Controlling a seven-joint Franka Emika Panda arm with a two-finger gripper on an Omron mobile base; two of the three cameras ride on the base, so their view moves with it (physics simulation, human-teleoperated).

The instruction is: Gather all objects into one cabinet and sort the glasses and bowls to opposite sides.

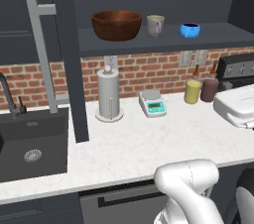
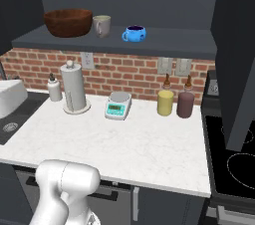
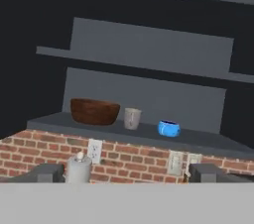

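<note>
Above the white counter (image 1: 149,143), the gripper (image 3: 126,172) hangs with fingers spread and nothing held, facing the open cabinet's shelf (image 1: 218,34), where wooden bowl (image 1: 116,24), mug (image 1: 155,25) and blue mug (image 1: 189,30) stand in a row.

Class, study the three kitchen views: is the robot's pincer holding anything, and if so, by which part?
Nothing is held. In the hand view the pincer stands open and bare; the wooden bowl, mug and blue mug sit untouched on the shelf.

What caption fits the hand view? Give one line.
Open cabinet shelf holding wooden bowl, mug and blue mug above brick wall.
</note>
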